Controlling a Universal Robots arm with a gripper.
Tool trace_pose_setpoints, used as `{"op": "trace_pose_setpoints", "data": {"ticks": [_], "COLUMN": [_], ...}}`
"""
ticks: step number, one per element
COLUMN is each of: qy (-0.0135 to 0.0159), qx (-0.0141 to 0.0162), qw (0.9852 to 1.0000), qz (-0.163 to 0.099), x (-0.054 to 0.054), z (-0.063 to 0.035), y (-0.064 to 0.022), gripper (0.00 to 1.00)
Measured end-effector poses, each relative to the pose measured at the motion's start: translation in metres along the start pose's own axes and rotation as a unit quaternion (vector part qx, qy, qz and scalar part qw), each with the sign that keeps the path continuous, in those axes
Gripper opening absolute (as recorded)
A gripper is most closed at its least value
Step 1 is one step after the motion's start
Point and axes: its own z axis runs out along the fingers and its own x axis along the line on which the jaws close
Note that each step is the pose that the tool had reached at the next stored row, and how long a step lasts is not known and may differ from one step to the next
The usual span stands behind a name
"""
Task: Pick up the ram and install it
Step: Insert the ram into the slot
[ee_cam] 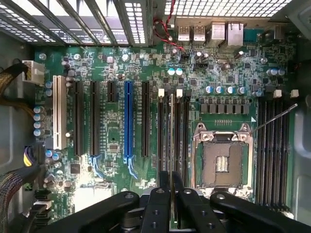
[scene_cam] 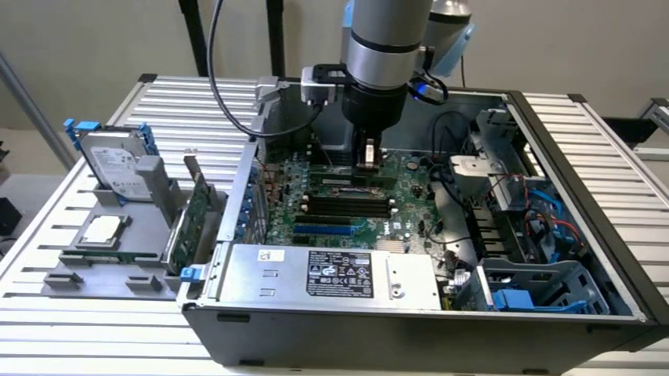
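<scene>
Green and thin, the ram (ee_cam: 172,145) was pinched edge-on between the fingers of the gripper (ee_cam: 172,194), which were pressed against its two flat faces. In the wrist view the stick ran straight away from the fingertips, with its long axis parallel to the memory slots (ee_cam: 167,131) on the motherboard (ee_cam: 116,131), and it stood directly over this group of slots, between their white end latches. I judged that the coming move depended on this alignment: the lower edge of the ram had to meet one slot along the whole length, not the neighbour slot just beside it. I could not tell whether the edge already touched the slot or hung just above it.

In the exterior view the gripper (scene_cam: 368,157) stood low inside the open computer case (scene_cam: 418,321), close over the board. The empty processor socket (ee_cam: 221,158) lay just beside the slots, and a second bank of slots (ee_cam: 272,145) lay beyond it. The long blue expansion slot (ee_cam: 128,121) was on the other side, apart from the ram. Black cables (scene_cam: 450,133) hung near the arm, but none crossed the slots. Outside the case, on the exterior view's left, the hard drive (scene_cam: 113,168) and a green expansion card (scene_cam: 193,219) stood in a grey holder.
</scene>
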Motion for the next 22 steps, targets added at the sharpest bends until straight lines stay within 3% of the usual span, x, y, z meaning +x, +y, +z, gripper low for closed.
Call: {"op": "trace_pose_setpoints", "data": {"ticks": [8, 22], "qy": [0.0003, 0.0012], "qx": [0.0, 0.0001], "qw": [1.0, 1.0], "qz": [0.0, 0.0], "x": [0.0, 0.001], "z": [0.0023, 0.0275], "y": [-0.0001, -0.0008], "gripper": [0.0, 0.0]}}
